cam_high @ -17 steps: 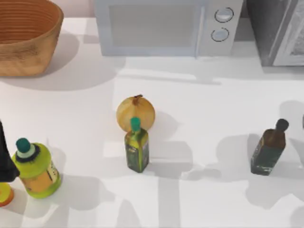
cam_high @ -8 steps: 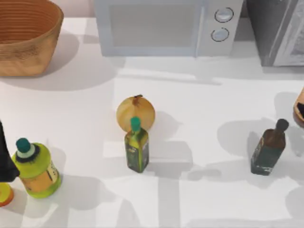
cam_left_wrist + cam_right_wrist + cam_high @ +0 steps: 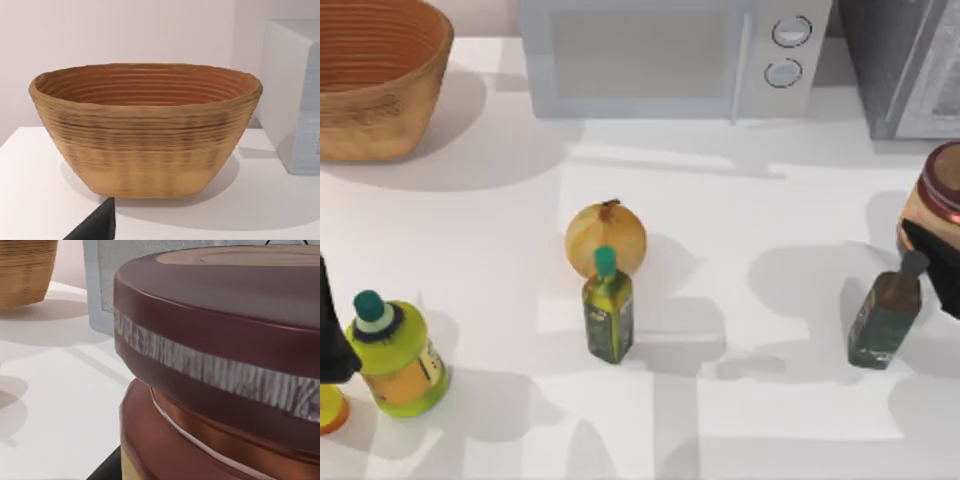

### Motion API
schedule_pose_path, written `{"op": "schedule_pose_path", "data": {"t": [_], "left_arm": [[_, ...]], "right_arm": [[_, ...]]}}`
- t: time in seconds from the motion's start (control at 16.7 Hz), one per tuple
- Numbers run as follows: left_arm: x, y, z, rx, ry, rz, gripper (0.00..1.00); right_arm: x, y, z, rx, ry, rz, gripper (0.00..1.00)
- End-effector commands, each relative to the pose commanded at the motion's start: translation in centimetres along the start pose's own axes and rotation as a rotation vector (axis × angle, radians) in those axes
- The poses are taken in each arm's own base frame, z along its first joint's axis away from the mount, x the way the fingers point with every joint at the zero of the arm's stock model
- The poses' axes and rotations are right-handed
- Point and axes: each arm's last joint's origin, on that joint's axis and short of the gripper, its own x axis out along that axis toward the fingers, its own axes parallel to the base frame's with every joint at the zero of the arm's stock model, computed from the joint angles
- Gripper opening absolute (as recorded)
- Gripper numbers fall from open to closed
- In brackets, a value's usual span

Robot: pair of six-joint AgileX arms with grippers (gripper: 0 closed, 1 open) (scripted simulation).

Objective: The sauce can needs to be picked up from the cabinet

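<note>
Sauce can (image 3: 938, 195): at the right edge of the table (image 3: 740, 200), in front of the cabinet (image 3: 900, 60) at the far right corner, clear of its pale-framed door. Dark maroon top, orange-brown side; partly cut off by the picture's edge in the top view. Right wrist view: sauce can (image 3: 225, 365) very close to the camera, maroon lid with a pale speckled band above a brown body.

Right gripper (image 3: 938, 262): dark shape at the right edge, directly against the near side of the sauce can; grip state cannot be told, fingers hidden.

Left gripper (image 3: 332, 335): dark form parked at the left edge near the front left corner; finger spacing cannot be told.

Other items: dark brown black-capped bottle (image 3: 888, 310) just in front of the sauce can, near the right edge. Onion (image 3: 606, 238) at mid-table, with a green-capped oil bottle (image 3: 608, 306) just in front of it. Yellow-green bottle (image 3: 396, 355) toward the front left corner. Woven basket (image 3: 375, 80) at the far left corner; microwave (image 3: 675, 55) along the far edge.
</note>
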Motion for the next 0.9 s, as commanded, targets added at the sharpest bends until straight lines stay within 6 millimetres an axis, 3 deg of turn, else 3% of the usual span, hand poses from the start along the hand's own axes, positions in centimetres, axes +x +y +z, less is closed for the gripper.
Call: {"op": "schedule_pose_path", "data": {"t": [0.06, 0.84, 0.9], "left_arm": [[0.0, 0.0, 0.0, 0.0, 0.0, 0.0, 1.0], [0.0, 0.0, 0.0, 0.0, 0.0, 0.0, 1.0], [0.0, 0.0, 0.0, 0.0, 0.0, 0.0, 1.0]], "right_arm": [[0.0, 0.0, 0.0, 0.0, 0.0, 0.0, 0.0], [0.0, 0.0, 0.0, 0.0, 0.0, 0.0, 0.98], [0.0, 0.0, 0.0, 0.0, 0.0, 0.0, 1.0]]}}
